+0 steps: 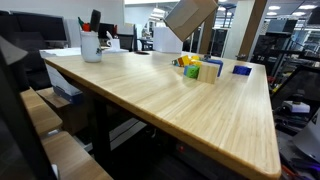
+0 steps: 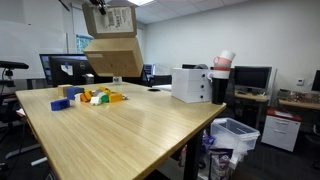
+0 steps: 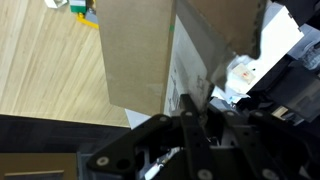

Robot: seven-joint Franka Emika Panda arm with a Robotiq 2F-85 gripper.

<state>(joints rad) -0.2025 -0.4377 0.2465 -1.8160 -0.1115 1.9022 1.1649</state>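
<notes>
The gripper [image 3: 197, 105] is pressed together on a flap of the cardboard box [image 2: 112, 55], and the box hangs from it in the air, tilted, well above the table [image 2: 130, 125]. In both exterior views the box is over the far part of the tabletop, above and just behind a small cluster of blocks [image 2: 95, 97]. In the wrist view the brown side of the box fills the middle of the picture, with its open flaps spreading toward the fingers.

The table is a large slab of pale wood with a visible grain and a rounded edge, and most of it is bare. The yellow, green and white blocks sit together near the far end. A blue block [image 1: 242, 69] lies a little apart from them, close to the table's edge. At one far corner stands a white mug [image 1: 91, 45] holding pens.

The room is an office or lab with white walls and ceiling lights. A white case [image 2: 190, 85] stands at the table's far corner. Beyond it are a monitor [image 2: 250, 77] on a desk, a low cabinet [image 2: 280, 128] and a bin [image 2: 235, 135] with a clear liner on the floor beside the table.
</notes>
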